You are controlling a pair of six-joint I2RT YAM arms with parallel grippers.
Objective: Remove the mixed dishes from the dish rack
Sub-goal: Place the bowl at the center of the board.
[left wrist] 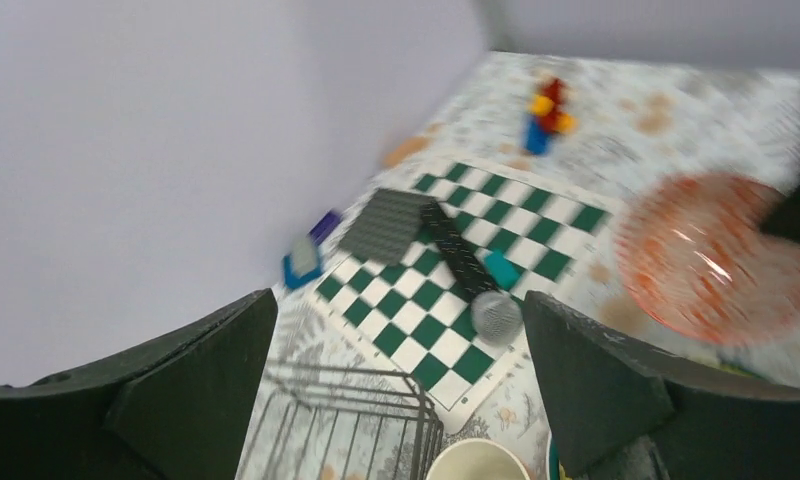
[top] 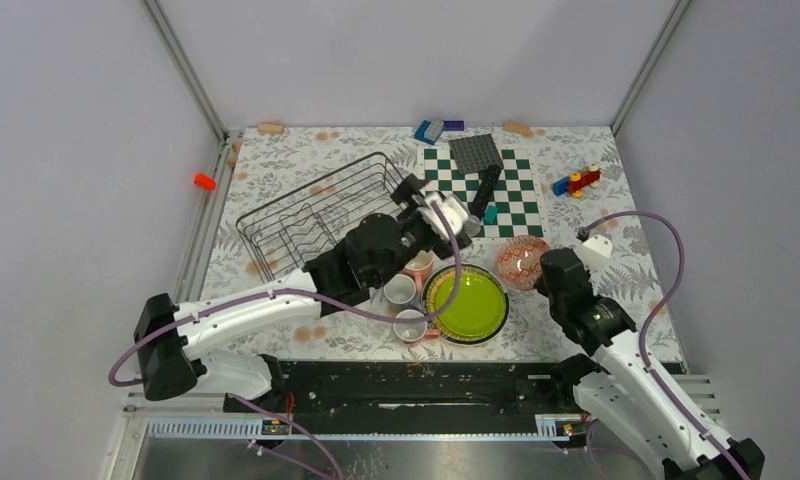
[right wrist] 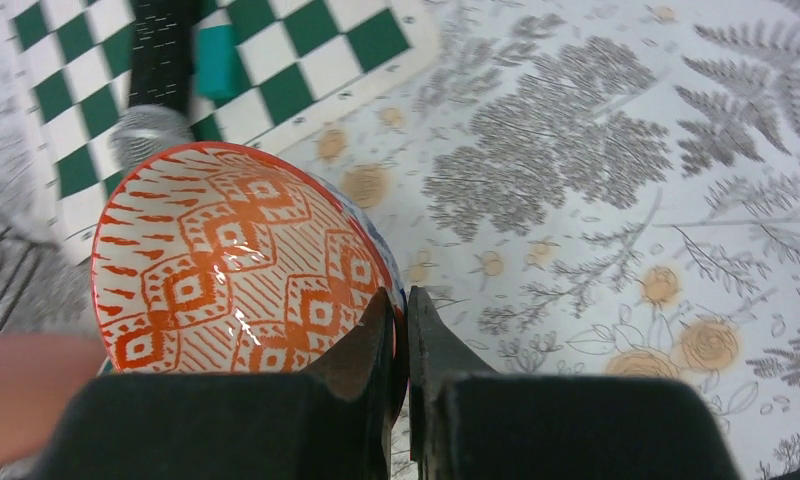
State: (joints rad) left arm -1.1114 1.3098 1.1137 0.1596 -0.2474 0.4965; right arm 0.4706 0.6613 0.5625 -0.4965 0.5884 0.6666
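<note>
The dark wire dish rack (top: 314, 215) stands at the left with nothing in it that I can see; its corner (left wrist: 346, 420) shows in the left wrist view. My left gripper (top: 438, 213) (left wrist: 396, 300) hovers open past the rack's right corner, above a pale mug rim (left wrist: 476, 460), holding nothing. A lime-green plate (top: 466, 303) lies on a stack in front, with a pink mug (top: 419, 265) and two other mugs (top: 400, 290) (top: 411, 325) beside it. My right gripper (top: 548, 272) (right wrist: 404, 300) is shut on the rim of the orange-patterned bowl (top: 523, 262) (right wrist: 226, 260) (left wrist: 716, 260).
The green-white checkered board (top: 496, 195) lies behind the bowl, carrying a grey baseplate (top: 474, 152), a teal block (top: 490, 213) and a black microphone with a grey head. Toy blocks (top: 576, 182) sit at the back right. A purple cable (top: 666, 260) loops on the right.
</note>
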